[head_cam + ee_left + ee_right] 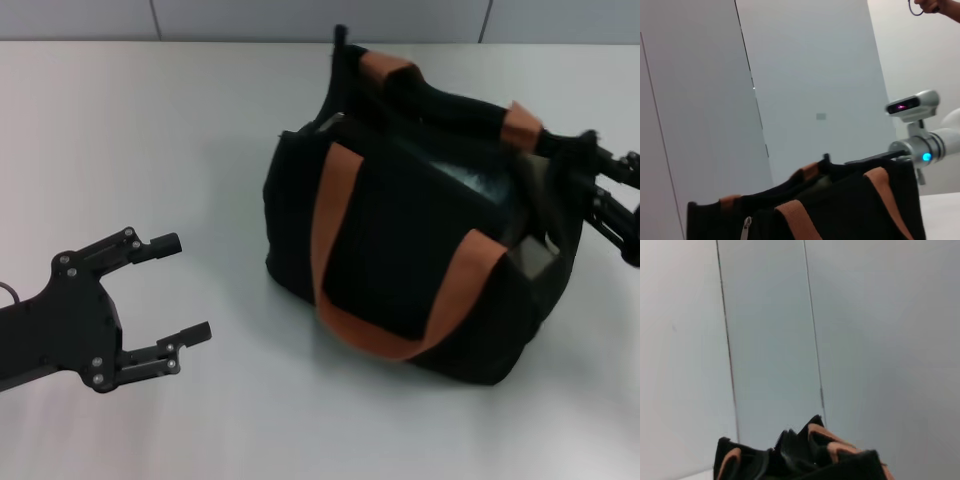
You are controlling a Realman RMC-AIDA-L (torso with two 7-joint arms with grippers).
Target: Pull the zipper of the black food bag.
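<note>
Bag — soft black fabric, light, slumps when tugged; lies well ahead of the left claw, which hovers spread and empty above the table. Right claw at the bag's far end, grip not discernible. Zipper — small silver tab at the near end seam; pinch there, brace opposite end.

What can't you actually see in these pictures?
- Right gripper: head view, against the bag end; the frame edge cuts it and the bag hides its fingertips, so its grip is unclear.
- Zipper: left wrist view shows only a sliver at the bottom edge.
- Bag's inside: mostly hidden by its walls.
- Left gripper: open, clear of the bag.
</note>
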